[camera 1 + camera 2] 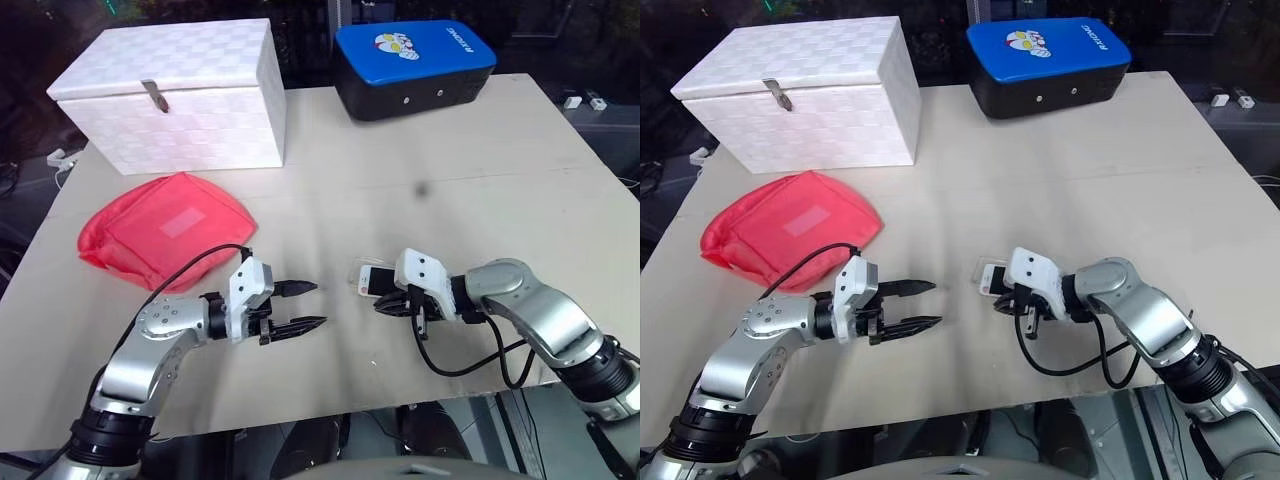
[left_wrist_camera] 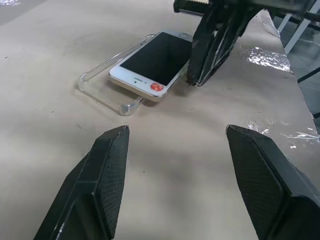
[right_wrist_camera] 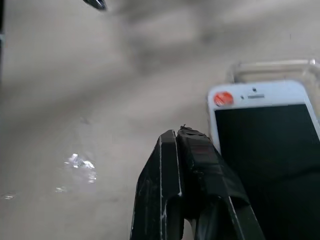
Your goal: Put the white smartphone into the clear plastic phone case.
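Two grippers work over one table (image 1: 480, 190). The left gripper (image 1: 305, 306) hangs with its two black fingers (image 2: 107, 175) spread wide, nothing between them, aimed at the phone. The right gripper (image 2: 207, 60) has its fingers pressed flat together, holding nothing, tips just beside one long edge of the phone.

Beyond them sit one white box (image 1: 180, 95) with a metal clasp, one blue-topped black case (image 1: 415, 65) and one red fabric pouch (image 1: 165, 230).

Between the grippers lie one clear plastic phone case (image 2: 102, 87) and one white smartphone (image 2: 152, 62). The case is a see-through shell with rounded, glossy corners, lying open side up. The phone, with white bezels, a black screen and a red dot at one end, lies face up, askew across the case, not seated: one long edge rides on the case's rim while a strip of bare case shows along its other side.
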Controlling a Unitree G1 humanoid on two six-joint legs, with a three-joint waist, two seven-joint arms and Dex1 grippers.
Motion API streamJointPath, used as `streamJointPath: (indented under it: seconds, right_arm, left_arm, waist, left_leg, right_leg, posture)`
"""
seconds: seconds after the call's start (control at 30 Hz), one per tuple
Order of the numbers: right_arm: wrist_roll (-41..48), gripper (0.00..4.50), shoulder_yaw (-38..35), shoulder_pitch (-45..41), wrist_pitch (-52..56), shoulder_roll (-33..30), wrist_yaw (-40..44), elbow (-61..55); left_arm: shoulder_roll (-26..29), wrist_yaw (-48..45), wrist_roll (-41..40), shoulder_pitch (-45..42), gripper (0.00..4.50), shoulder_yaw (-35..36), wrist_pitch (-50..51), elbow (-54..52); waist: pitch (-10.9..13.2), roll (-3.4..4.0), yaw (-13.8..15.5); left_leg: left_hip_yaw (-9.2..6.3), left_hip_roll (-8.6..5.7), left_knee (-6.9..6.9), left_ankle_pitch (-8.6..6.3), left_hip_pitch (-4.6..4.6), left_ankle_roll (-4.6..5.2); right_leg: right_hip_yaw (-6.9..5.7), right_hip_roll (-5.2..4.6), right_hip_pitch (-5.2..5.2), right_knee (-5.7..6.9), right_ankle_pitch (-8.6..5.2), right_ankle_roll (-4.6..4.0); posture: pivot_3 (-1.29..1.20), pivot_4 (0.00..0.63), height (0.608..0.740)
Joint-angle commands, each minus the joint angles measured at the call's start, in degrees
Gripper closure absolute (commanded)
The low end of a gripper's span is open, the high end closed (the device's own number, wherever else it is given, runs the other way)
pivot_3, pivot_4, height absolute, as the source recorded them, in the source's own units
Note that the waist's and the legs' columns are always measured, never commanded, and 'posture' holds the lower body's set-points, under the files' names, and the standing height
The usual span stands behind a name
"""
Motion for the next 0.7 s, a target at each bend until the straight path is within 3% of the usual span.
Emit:
streamJointPath:
  seconds: [0.03,0.53,0.7]
  right_arm:
    - [-1.0,4.43,0.5,-0.7,-1.7,0.3,-0.3,0.2]
    - [-3.3,4.43,-0.3,-2.2,-3.2,0.8,-1.1,2.7]
    - [0.7,4.43,-2.4,-1.7,-2.2,0.0,1.9,-0.1]
  left_arm:
    - [0.8,0.0,-0.6,0.7,1.38,1.5,-0.7,-1.0]
    - [0.6,0.5,-0.8,1.0,1.38,1.3,-0.6,-1.6]
    - [0.7,0.4,-0.8,1.0,1.38,1.2,-0.6,-1.5]
  waist:
    - [0.0,0.0,0.0]
    - [0.0,0.0,0.0]
    - [0.0,0.0,0.0]
  left_leg:
    - [0.0,0.0,0.0,0.0,-0.01,0.0]
    - [-0.02,0.0,0.0,0.0,0.0,0.0]
    - [-0.01,0.0,0.0,0.0,0.0,0.0]
  right_leg:
    - [0.0,0.0,-0.01,0.0,0.0,0.0]
    - [-0.01,0.0,0.0,0.01,0.0,0.0]
    - [-0.01,0.0,0.0,0.0,0.0,0.0]
  posture:
    - [0.0,0.15,0.74]
    - [0.0,0.15,0.74]
    - [0.0,0.15,0.74]
